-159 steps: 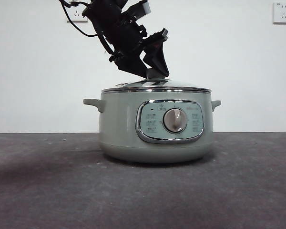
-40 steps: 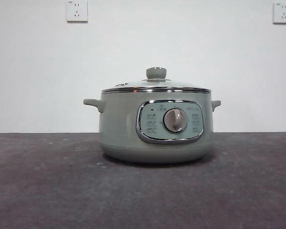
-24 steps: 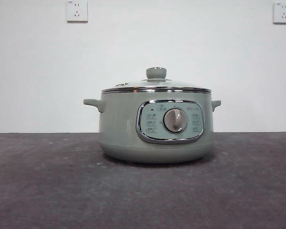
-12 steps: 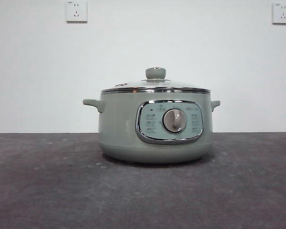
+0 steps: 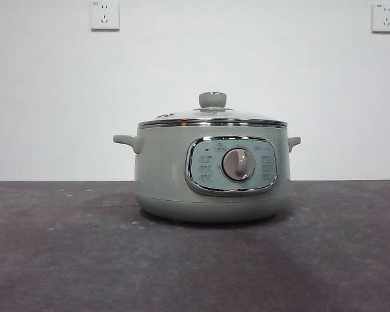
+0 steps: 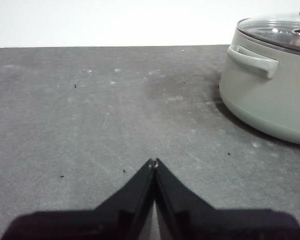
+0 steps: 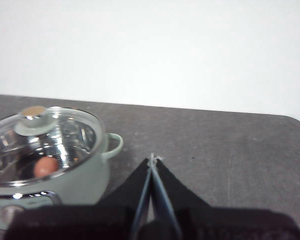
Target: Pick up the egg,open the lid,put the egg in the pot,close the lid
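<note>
White wall fills the background behind a dark grey desk, with two wall sockets high up, the right one wholly in view near the picture's edge. On the desk stands the pot, sage green, with the lid seated on its rim and the green knob upright on top. From the front view the pot's inside is hidden by its wall, and the glass lid is seen nearly edge-on, so nothing within can be made out there. The right wrist view looks down through the glass and shows the egg lying inside the pot, an orange-brown shape partly blurred by reflections on the shiny inner wall. The control panel carries a grey dial and small printed markings around it, but they are too small to read, and no brand name is legible. In the left wrist view the pot is cut off at the picture's edge, showing only one side handle and part of the lid. The left gripper is above bare desk, well apart from the pot, its jaws pressed together and holding nothing. The right gripper is near the pot's other handle, jaws likewise closed and empty. Neither arm shows in the front view.
</note>
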Robot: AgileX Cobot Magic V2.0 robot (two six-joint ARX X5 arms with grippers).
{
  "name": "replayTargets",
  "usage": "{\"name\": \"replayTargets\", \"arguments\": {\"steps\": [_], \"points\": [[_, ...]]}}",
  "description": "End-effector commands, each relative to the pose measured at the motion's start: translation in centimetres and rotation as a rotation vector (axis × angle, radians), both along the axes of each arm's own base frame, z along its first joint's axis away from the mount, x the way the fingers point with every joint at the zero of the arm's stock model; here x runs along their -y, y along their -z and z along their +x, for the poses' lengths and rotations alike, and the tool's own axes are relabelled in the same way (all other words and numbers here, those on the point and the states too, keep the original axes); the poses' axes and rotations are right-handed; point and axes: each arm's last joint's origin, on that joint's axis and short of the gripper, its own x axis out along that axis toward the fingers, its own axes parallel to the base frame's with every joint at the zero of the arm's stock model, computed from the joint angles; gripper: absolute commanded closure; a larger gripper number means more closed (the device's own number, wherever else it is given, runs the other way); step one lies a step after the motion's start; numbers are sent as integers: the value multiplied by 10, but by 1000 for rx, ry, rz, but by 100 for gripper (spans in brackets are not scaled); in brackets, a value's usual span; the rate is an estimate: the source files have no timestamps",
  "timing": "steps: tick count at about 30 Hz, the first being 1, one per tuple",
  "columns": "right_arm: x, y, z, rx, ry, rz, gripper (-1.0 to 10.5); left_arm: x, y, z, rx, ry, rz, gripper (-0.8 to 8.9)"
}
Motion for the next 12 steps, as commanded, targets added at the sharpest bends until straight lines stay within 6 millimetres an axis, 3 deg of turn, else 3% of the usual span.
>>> {"name": "replayTargets", "arguments": {"steps": [1,12], "points": [[0,40,6,-2,17,42,946,0,2,1,-1,-4,-6,816],[0,146,17,-93,50,155,946,0,2,1,-1,-4,-6,816]]}}
